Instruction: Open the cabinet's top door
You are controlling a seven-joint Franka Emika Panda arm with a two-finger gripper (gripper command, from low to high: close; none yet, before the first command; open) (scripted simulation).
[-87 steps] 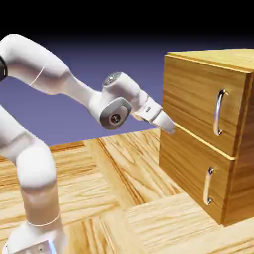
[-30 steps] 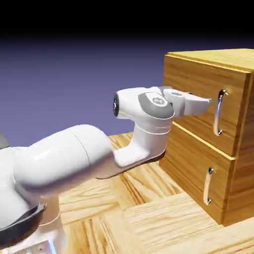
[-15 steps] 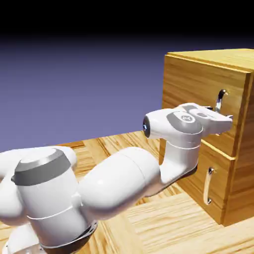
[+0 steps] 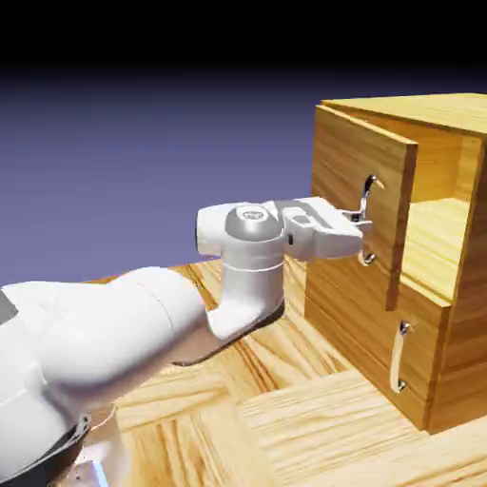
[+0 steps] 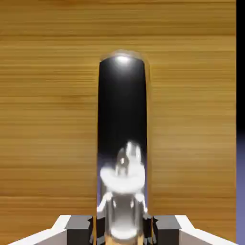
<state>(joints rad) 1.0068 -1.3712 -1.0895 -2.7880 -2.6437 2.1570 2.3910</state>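
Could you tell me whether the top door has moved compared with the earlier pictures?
Yes. The top door was flush with the cabinet front; now it has swung outward toward the exterior view's left, showing the inside, with the gripper shut on its handle.

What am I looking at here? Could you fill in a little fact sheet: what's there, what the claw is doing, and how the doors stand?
furniture: wood-grain cabinet on a wooden table
top door: swung partly open, inside visible
lower door: shut, its handle untouched
gripper: shut on the top door's handle
hand view: silver handle between the fingertips, wood behind
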